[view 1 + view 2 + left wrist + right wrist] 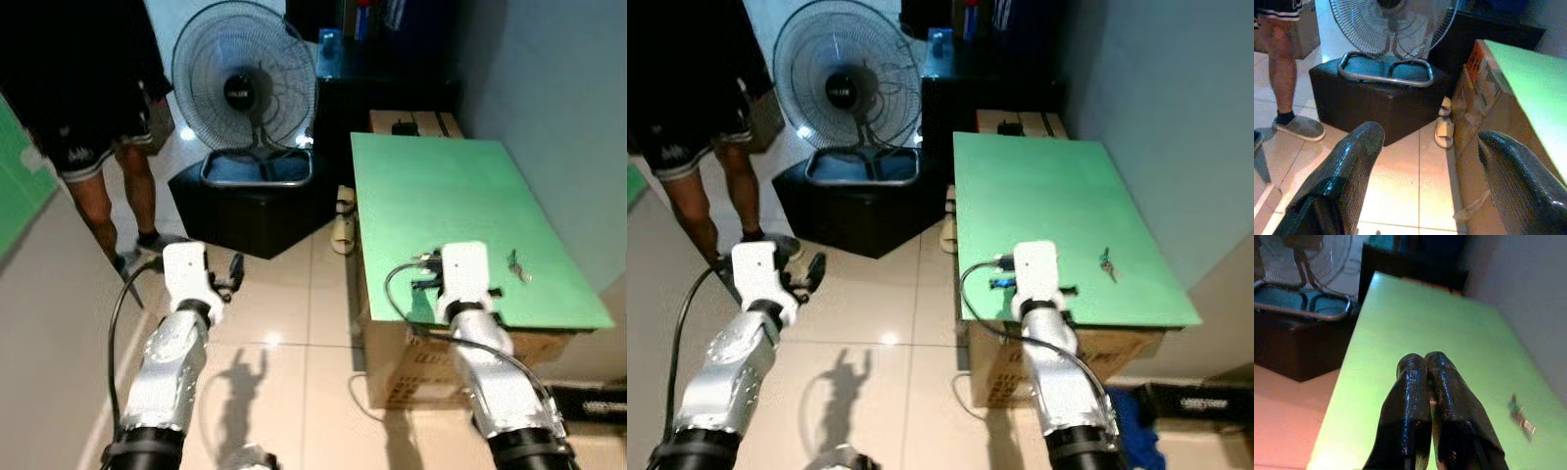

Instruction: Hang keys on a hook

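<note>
One small bunch of metal keys (516, 264) is seen near the green tabletop's (441, 196) right edge, beside the right gripper (1427, 363), whose jaws are closed and empty; the left gripper's (1425, 152) jaws are open.

Pale glossy floor tiles (284, 323) catch bright glare near the fan base. A large standing fan (245, 88) sits on a low black box (250, 211), with a sandal (342, 230) on the floor beside it. To the right, a green surface (460, 215) lies on a cardboard box (411, 367), against a grey-blue wall (558, 108). Behind it stands a dark cabinet (392, 83). A person's legs (98, 196), in dark shorts and slippers, stand at the left.
</note>
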Available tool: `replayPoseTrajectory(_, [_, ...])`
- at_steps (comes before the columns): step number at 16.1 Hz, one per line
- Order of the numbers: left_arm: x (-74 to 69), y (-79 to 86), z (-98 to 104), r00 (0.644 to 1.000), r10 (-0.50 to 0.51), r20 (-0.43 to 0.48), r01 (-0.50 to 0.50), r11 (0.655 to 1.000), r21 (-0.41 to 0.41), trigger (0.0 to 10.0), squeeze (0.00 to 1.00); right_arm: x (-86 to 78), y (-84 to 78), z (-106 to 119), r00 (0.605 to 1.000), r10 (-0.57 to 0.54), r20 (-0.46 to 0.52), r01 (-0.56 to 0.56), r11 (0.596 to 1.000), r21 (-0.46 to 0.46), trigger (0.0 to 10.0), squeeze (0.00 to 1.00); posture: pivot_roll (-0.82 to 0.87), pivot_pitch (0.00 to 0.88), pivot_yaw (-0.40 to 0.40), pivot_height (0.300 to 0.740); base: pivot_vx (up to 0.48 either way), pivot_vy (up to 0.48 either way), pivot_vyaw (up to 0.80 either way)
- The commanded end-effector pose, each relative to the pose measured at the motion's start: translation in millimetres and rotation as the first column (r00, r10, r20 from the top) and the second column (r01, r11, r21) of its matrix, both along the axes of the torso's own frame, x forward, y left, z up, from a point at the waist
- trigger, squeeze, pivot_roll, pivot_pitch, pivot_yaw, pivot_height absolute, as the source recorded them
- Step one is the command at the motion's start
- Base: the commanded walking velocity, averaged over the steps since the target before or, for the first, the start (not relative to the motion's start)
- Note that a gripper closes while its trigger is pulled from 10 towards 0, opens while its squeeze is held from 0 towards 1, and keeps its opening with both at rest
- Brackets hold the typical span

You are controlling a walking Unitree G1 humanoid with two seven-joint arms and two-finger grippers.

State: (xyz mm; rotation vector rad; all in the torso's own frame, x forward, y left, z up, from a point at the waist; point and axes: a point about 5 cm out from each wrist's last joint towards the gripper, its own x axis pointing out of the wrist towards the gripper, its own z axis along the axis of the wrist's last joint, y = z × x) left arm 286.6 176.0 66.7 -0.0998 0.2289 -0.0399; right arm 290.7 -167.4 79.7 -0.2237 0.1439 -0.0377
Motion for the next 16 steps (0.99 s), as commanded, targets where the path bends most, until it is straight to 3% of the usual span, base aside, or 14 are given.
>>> replayPoseTrajectory(1, [7.2,-14.2,4,0.998,-0.056,0.007,0.055,0.998,0.032,10.0,0.0,2.5,-1.9,4,1.0,0.012,0.007,-0.012,1.0,-0.017,10.0,0.0,0.0,0.0,-0.039,0.714,0.0,0.0,0.0])
replayPoseTrajectory(4, [12.7,-30.8,17,0.991,-0.129,0.037,0.13,0.991,-0.023,10.0,0.0,9.1,-4.0,8,1.0,-0.003,0.023,0.003,1.0,-0.008,10.0,0.0,0.0,0.0,-0.03,0.714,0.0,0.0,0.0])
replayPoseTrajectory(7, [10.6,-33.3,16,0.988,-0.15,0.036,0.151,0.988,-0.019,10.0,0.0,8.2,-1.3,7,1.0,0.007,0.02,-0.007,1.0,-0.013,10.0,0.0,0.0,0.0,-0.02,0.714,0.0,0.0,0.0])
replayPoseTrajectory(12, [12.4,-33.5,20,0.985,-0.168,0.047,0.166,0.985,0.048,10.0,0.0,9.1,-1.3,6,1.0,-0.016,0.022,0.016,1.0,-0.015,10.0,0.0,0.0,0.0,-0.003,0.714,0.0,0.0,0.0])
replayPoseTrajectory(16, [12.7,-39.2,25,0.976,-0.212,0.059,0.206,0.974,0.089,10.0,0.0,8.9,1.6,9,0.999,-0.006,0.049,0.005,0.999,0.041,10.0,0.0,-0.01,0.0,0.01,0.739,0.0,0.0,0.0])
